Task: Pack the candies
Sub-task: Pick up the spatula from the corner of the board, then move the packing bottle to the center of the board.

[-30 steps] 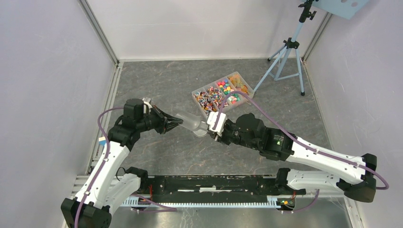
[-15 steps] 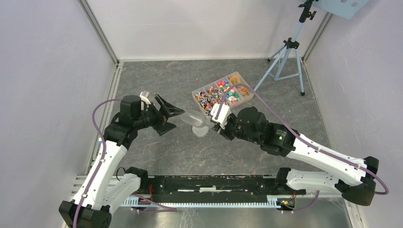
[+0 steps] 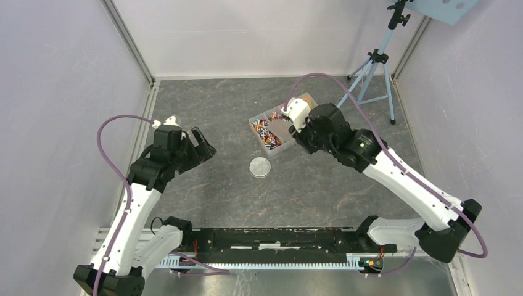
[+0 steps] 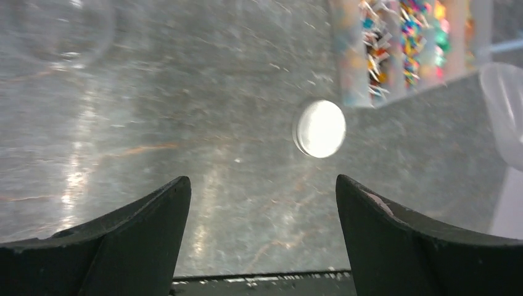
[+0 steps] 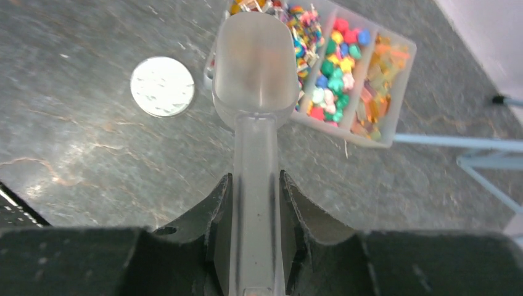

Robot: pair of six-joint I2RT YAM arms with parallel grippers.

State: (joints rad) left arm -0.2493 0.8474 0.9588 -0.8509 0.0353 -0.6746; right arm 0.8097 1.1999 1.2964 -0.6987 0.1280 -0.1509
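Left end effector (image 4: 262,182) is hanging over the grey tabletop (image 3: 216,111), jaws spread wide and holding nothing. Just ahead, a round grey lid (image 4: 319,128) is lying flat on the tabletop. Right end effector (image 5: 256,185) is clamping the handle of a translucent scoop (image 5: 256,61), whose bowl is hovering over the near corner of a divided clear tray (image 5: 333,131). Beyond the lid, the candies (image 5: 336,65) are sitting sorted in that tray's compartments.

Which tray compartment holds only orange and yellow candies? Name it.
The end compartment, farthest from the round lid; the others hold mixed colours.
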